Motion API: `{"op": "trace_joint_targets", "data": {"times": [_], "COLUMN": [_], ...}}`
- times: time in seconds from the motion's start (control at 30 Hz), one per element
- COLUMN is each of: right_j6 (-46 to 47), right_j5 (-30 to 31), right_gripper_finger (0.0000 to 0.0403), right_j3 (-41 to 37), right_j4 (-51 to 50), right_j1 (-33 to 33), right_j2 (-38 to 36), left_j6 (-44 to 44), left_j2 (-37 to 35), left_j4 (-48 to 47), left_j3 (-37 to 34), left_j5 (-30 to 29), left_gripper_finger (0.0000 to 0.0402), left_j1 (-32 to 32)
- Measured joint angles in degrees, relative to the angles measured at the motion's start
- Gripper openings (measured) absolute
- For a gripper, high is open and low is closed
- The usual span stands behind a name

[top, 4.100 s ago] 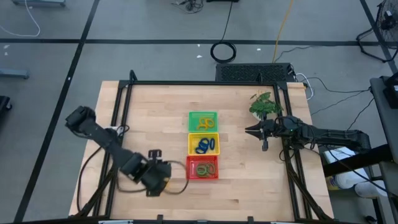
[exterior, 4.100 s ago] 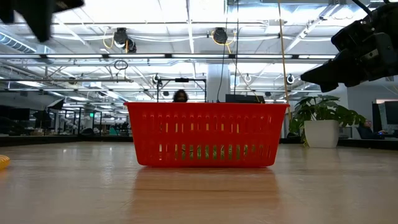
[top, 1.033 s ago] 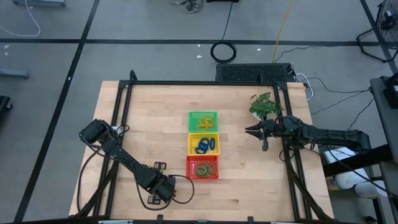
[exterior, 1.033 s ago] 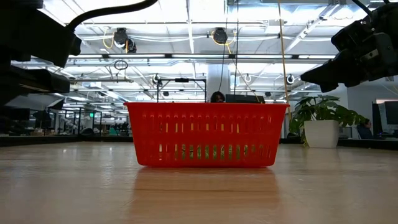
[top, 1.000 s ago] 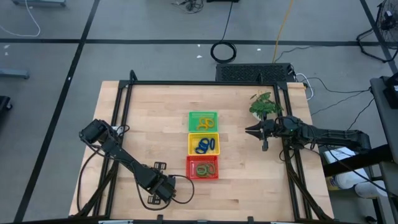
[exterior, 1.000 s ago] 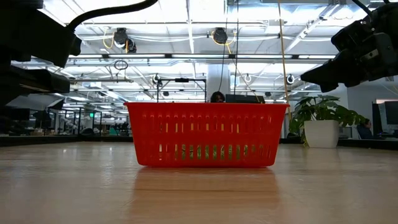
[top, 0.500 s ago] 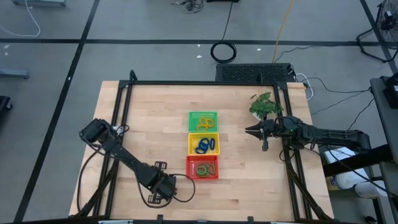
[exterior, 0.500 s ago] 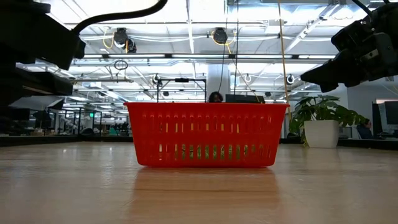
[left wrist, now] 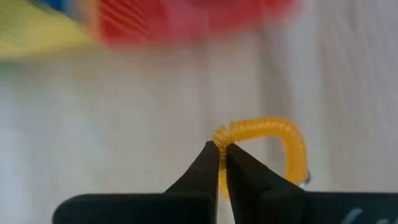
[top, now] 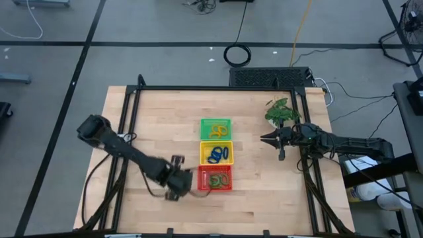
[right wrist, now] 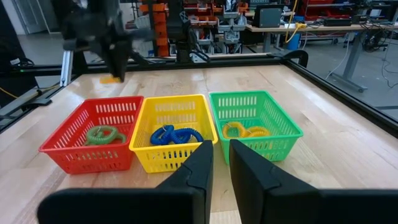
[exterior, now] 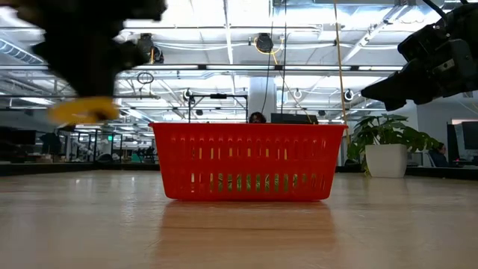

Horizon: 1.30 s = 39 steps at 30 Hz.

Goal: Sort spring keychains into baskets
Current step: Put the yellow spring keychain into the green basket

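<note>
left gripper (left wrist: 222, 148) pinched tight on an orange-yellow spring keychain (left wrist: 273, 134), loop hanging clear of the table (top: 158, 125), just beside the red basket (top: 215, 178); red basket holds green coils (right wrist: 104, 134); next in the row, the yellow basket (top: 216, 154) with blue coils (right wrist: 174, 135), then the green basket (top: 216, 129) with orange-yellow coils (right wrist: 244, 130); right gripper (right wrist: 219, 150) nearly closed, holding nothing, waiting near the table's right edge beside a potted plant (top: 280, 111).
</note>
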Motion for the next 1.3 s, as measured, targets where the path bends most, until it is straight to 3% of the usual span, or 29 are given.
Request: {"op": "trace_joint_targets", "data": {"times": [0.2,0.4,0.87,1.3], "right_j6": [0.0,0.0,0.0,0.0], "right_j5": [0.0,0.0,0.0,0.0], "right_gripper_finger": [0.0038,0.0039,0.0039,0.0038], "right_j3": [0.0,0.0,0.0,0.0], "right_j4": [0.0,0.0,0.0,0.0], "right_j1": [0.0,0.0,0.0,0.0], "right_j2": [0.0,0.0,0.0,0.0], "left_j6": [7.0,15.1,33.2,37.7], "left_j2": [-6.9,-11.4,-11.7,-9.0], "left_j4": [-0.3,3.1,18.3,34.4], "left_j3": [0.1,0.1,0.2,0.3], "left_j5": [-4.8,-12.2,-13.5,2.7], "left_gripper_finger": [0.0031,0.0017,0.0037,0.0034], "left_j1": [3.3,8.8,22.8,33.8]}}
